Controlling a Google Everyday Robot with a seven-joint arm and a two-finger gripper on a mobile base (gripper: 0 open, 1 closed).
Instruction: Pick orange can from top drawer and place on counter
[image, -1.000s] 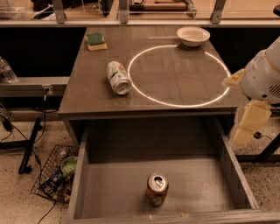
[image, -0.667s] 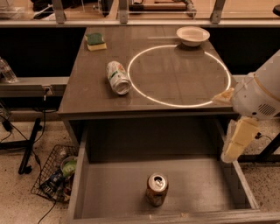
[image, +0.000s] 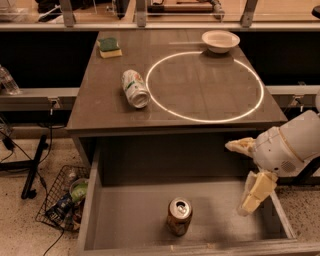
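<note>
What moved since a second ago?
The gripper came down and left, to the right side of the drawer. It holds nothing. The orange can, white can, sponge and bowl stayed put.

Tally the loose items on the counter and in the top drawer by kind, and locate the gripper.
Cans: 2 (orange can in top drawer, white and green can on counter)
Bowl: 1
Sponge: 1
Total: 4
Gripper: open, above drawer's right side.
</note>
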